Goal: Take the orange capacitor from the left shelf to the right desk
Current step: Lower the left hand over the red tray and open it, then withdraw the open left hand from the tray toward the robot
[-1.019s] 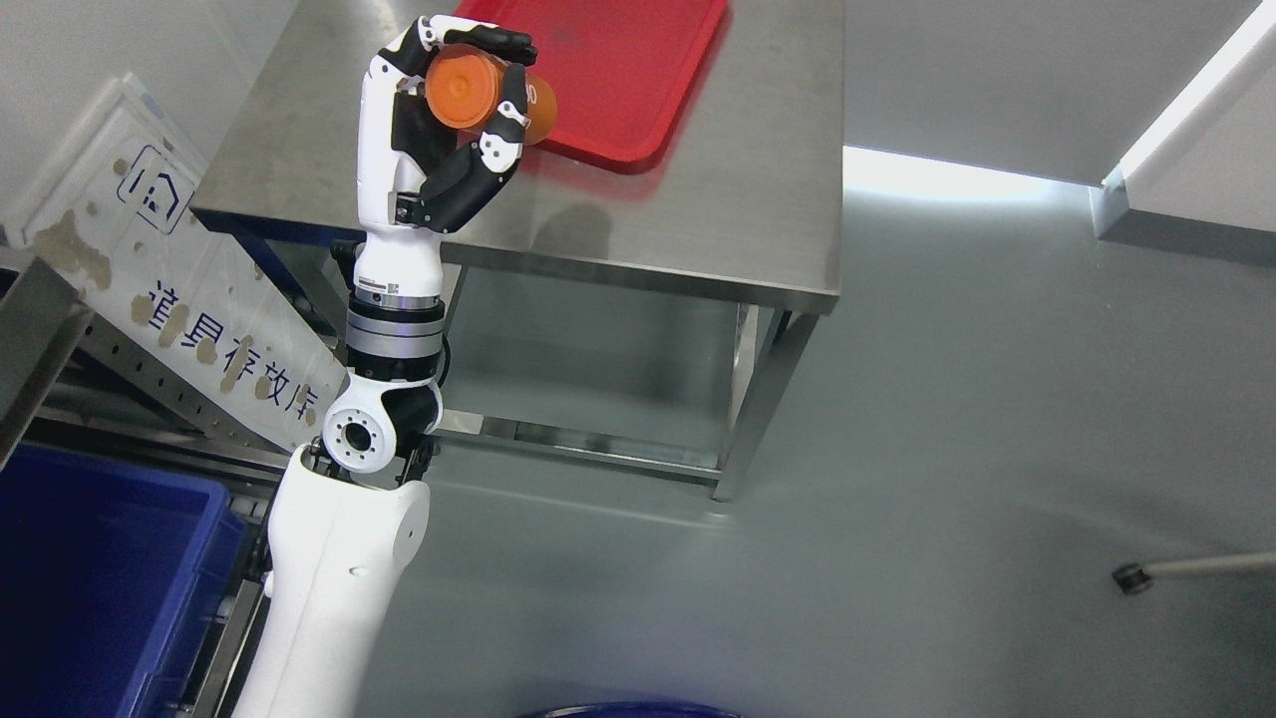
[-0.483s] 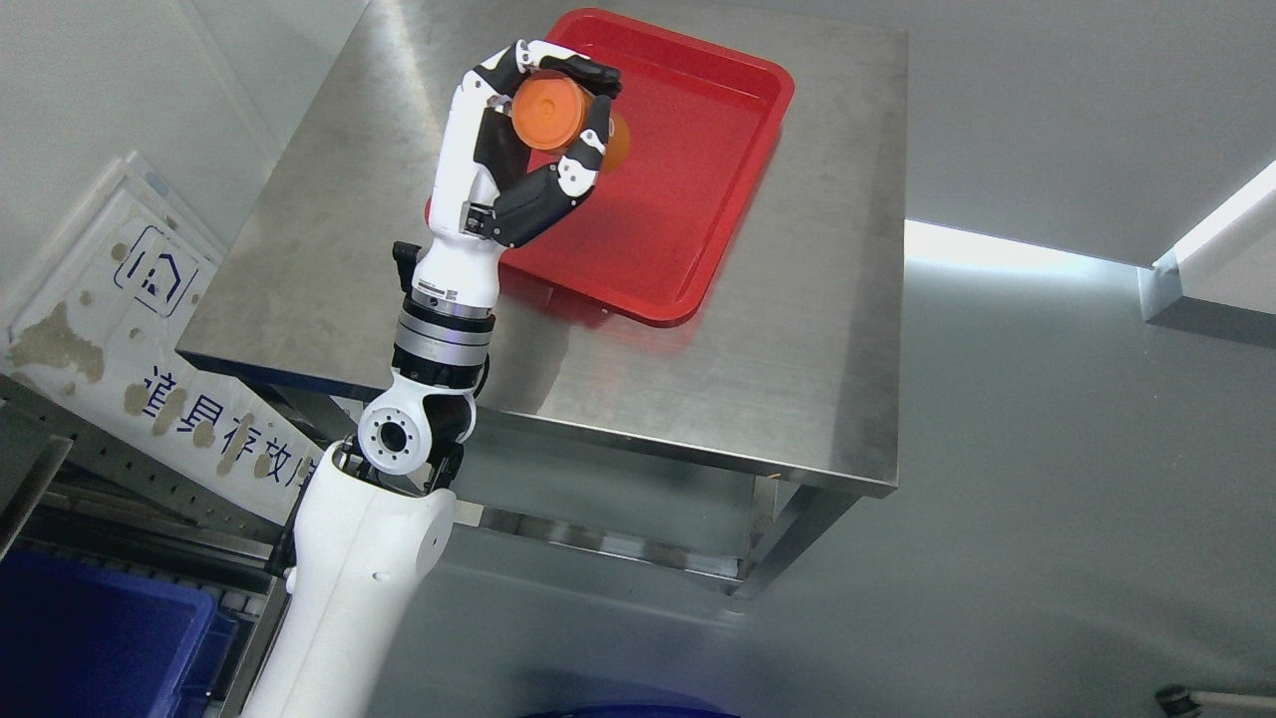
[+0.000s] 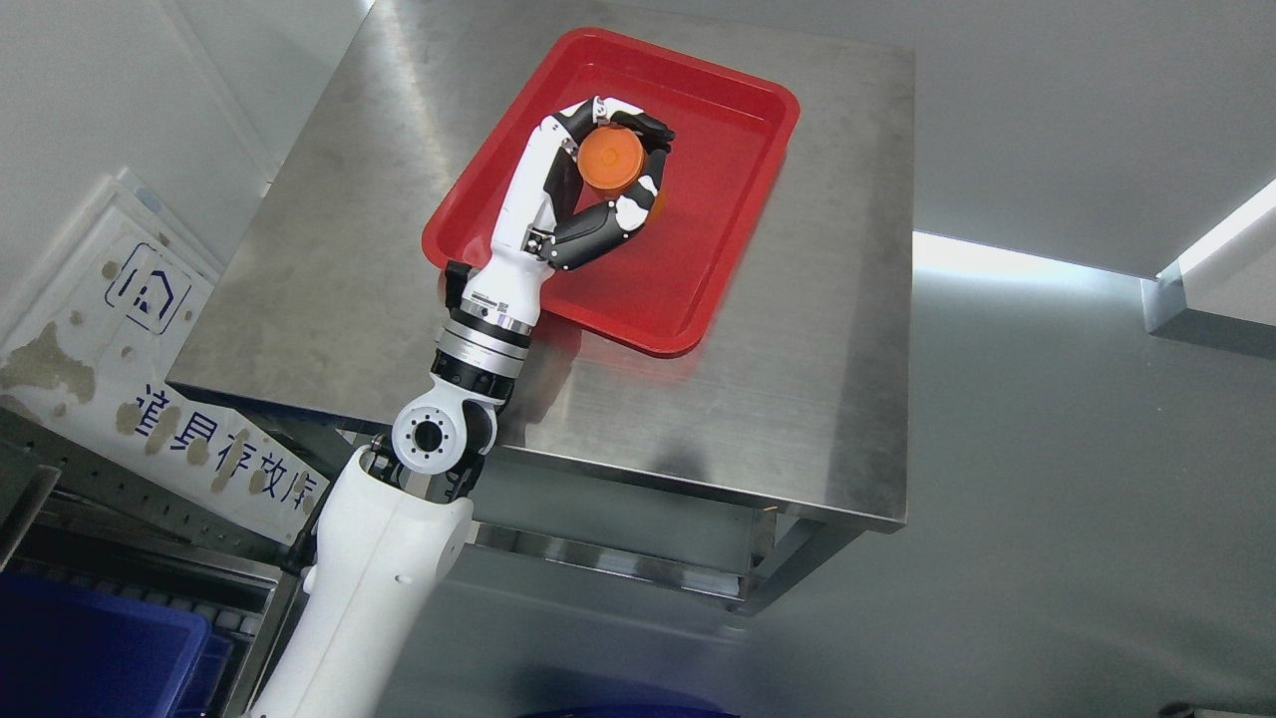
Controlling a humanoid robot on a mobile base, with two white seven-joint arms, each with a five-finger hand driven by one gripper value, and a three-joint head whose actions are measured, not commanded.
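Orange capacitor (image 3: 610,162), a stubby orange plastic-looking cylinder w/ a flat round end facing the camera, sits in the robot's left hand (image 3: 596,199), over the middle of the shallow red plastic tray (image 3: 743,214). Can't tell if it's touching the tray floor yet or just above it. White-and-black fingers (image 3: 630,204) are curled round the cylinder's side wall, thumb on one side, others on the opposite side, so the grip is closed on the body, not the end faces.

Handling, as a guess: rigid, light, smooth shell, so prob. a bit slippery and apt to roll if let go on its side. Best hold is across the curved wall near mid-length, as it's held now; setting it down on a flat end should stop it rolling. The tray rim would catch it anyway.

Tray lies on the bare steel table (image 3: 797,399), toward its far side. Right hand not visible.

Writing: no label readable on the capacitor. Left of the table, a stained white sign (image 3: 150,389) w/ a blue house icon and blue Chinese chars, approx. "道具存放库".
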